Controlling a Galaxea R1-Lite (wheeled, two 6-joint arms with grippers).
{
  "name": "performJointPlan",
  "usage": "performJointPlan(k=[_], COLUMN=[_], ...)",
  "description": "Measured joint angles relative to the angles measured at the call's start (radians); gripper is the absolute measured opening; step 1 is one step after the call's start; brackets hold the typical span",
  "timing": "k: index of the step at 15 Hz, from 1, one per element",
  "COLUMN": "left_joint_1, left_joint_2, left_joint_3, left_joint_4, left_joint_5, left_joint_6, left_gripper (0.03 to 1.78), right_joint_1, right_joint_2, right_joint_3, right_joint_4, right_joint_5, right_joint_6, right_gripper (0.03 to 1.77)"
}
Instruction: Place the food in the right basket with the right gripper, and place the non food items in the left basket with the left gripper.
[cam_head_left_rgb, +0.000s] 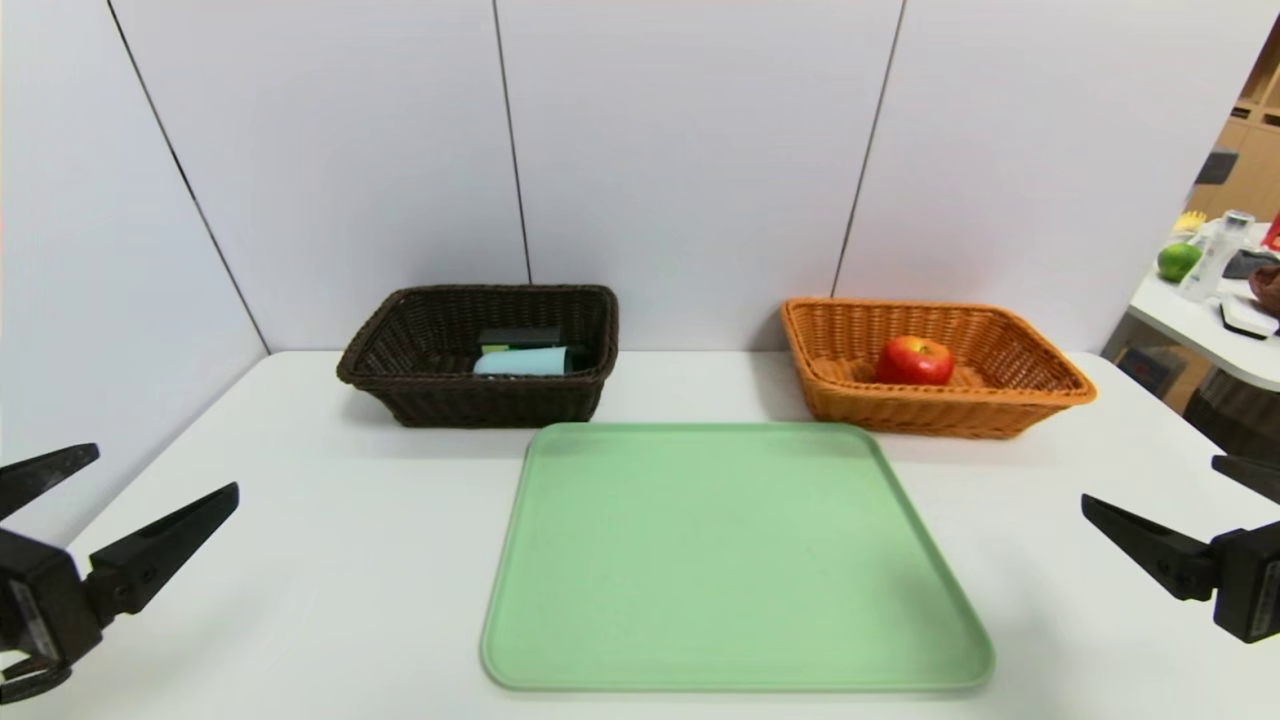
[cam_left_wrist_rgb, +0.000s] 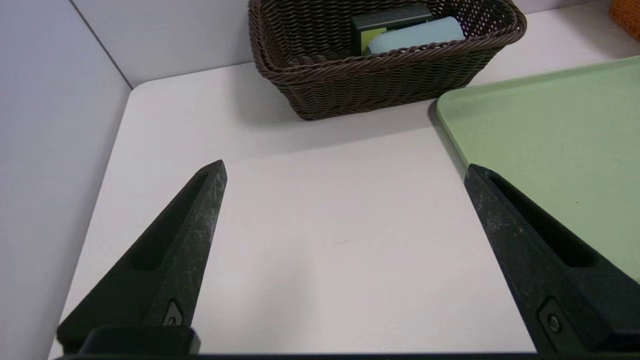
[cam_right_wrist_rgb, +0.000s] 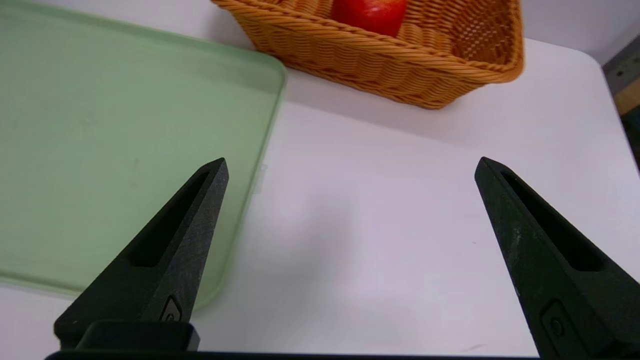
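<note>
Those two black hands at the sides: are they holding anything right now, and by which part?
Nothing is held. The left hand and right hand both hang open over the table. The apple lies in the orange basket.

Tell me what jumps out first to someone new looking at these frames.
The big pale green tray lies bare at the centre of the white table. Behind it, the red apple sits in the orange wicker basket at the back right, while a pale blue cup lies in the dark brown basket at the back left. The left claw and right claw hang open at the near edges, holding nothing.
</note>
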Motion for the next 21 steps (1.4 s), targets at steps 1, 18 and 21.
performJointPlan(k=[1, 18, 21], left_joint_1=[0.015, 0.210, 0.184], left_joint_2=[-0.038, -0.535, -0.555], left_joint_3=[0.022, 0.151, 0.105], left_joint_4=[0.001, 0.070, 0.207], left_joint_5=[0.000, -0.113, -0.235], left_joint_6=[0.000, -0.017, -0.026], left_gripper=[1.69, 1.69, 1.69], right_joint_1=[-0.029, -0.165, -0.156], right_joint_2=[-0.026, -0.629, -0.651], right_joint_3=[0.006, 0.087, 0.095], right_joint_4=[0.004, 0.233, 0.234], right_joint_5=[-0.001, 0.009, 0.050], right_joint_6=[0.000, -0.018, -0.018], right_gripper=[1.70, 1.70, 1.70])
